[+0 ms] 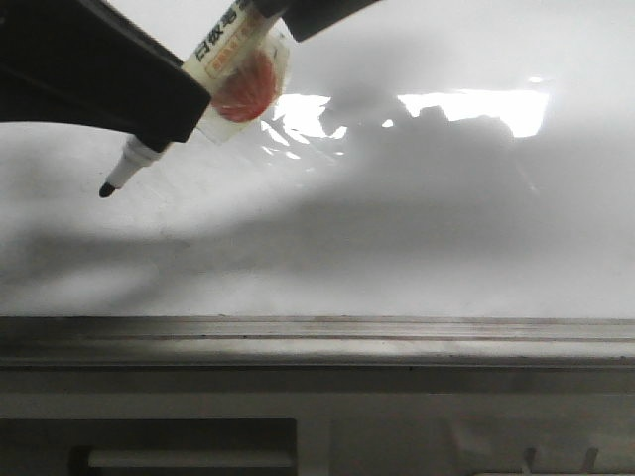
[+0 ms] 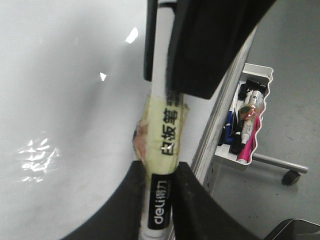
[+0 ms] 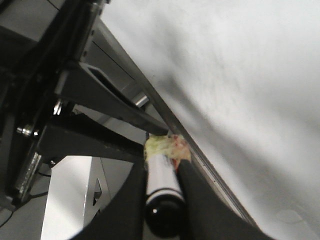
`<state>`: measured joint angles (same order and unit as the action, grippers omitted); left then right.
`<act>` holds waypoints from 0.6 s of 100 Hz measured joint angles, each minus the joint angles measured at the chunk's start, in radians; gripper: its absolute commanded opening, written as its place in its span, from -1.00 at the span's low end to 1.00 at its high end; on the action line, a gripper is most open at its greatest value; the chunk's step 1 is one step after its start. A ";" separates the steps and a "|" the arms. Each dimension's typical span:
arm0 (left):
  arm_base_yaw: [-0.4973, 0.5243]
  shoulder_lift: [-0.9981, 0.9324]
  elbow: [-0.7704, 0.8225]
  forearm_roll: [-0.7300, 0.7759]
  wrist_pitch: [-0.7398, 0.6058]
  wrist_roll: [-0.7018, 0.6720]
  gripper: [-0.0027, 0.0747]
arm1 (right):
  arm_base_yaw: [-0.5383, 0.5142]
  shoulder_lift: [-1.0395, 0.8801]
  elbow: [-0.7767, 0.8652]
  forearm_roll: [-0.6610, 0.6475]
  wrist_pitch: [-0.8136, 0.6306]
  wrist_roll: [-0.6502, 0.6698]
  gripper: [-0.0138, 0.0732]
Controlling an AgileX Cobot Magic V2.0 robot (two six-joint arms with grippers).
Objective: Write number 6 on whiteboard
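Observation:
The whiteboard (image 1: 417, 238) fills the front view, glossy, with a bright glare; no number 6 shows on it. A white marker pen (image 1: 233, 45) with a yellow taped label is held by both grippers. My left gripper (image 1: 169, 119) is shut on the marker near its tip end, and its jaws clamp the "deli" label in the left wrist view (image 2: 160, 200). My right gripper (image 1: 288, 15) is shut on the marker's rear end (image 3: 162, 195). The black tip (image 1: 105, 188) pokes out at the board's left; I cannot tell whether it touches the board.
A grey metal ledge (image 1: 317, 337) runs along the board's near edge. A white tray (image 2: 265, 75) with several spare markers hangs beside the board's frame, above a caster wheel (image 2: 290, 177) on the grey floor.

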<state>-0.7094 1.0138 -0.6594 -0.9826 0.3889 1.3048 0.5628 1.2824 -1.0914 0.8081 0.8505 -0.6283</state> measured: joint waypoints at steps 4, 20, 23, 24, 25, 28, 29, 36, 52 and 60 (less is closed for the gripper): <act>0.000 0.000 0.000 0.000 0.000 0.000 -0.92 | 0.000 0.000 -0.002 0.003 0.000 -0.002 -0.83; 0.000 0.001 0.000 0.001 0.000 0.000 -0.35 | 0.000 0.000 -0.002 0.003 0.002 -0.012 -0.83; 0.000 0.001 0.000 -0.007 0.000 0.000 -0.19 | 0.000 0.000 -0.002 0.000 0.002 -0.014 -0.83; 0.000 0.001 0.000 -0.007 -0.002 0.000 -0.11 | 0.000 0.000 -0.002 -0.003 0.002 -0.018 -0.83; 0.000 0.001 0.000 -0.009 -0.003 0.000 -0.08 | 0.000 0.000 -0.002 -0.005 0.000 -0.019 -0.83; 0.000 -0.001 0.000 -0.017 -0.007 -0.002 0.08 | 0.000 0.000 -0.002 -0.007 -0.005 -0.022 -0.83; 0.000 -0.001 0.000 -0.017 -0.009 -0.002 0.16 | 0.000 0.000 -0.002 -0.009 -0.007 -0.023 -0.83; 0.000 -0.012 0.000 -0.040 -0.030 -0.002 0.42 | 0.000 -0.011 -0.002 -0.018 -0.022 -0.029 -0.83; 0.010 -0.085 0.000 -0.102 -0.109 -0.002 0.38 | 0.000 -0.097 0.072 -0.027 -0.115 -0.033 -0.80; 0.047 -0.135 0.000 -0.128 -0.124 -0.014 0.32 | 0.000 -0.180 0.154 -0.025 -0.179 -0.035 -0.80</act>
<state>-0.6629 0.8786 -0.6594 -1.1107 0.2651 1.2905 0.5628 1.1028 -0.9371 0.7827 0.6711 -0.6634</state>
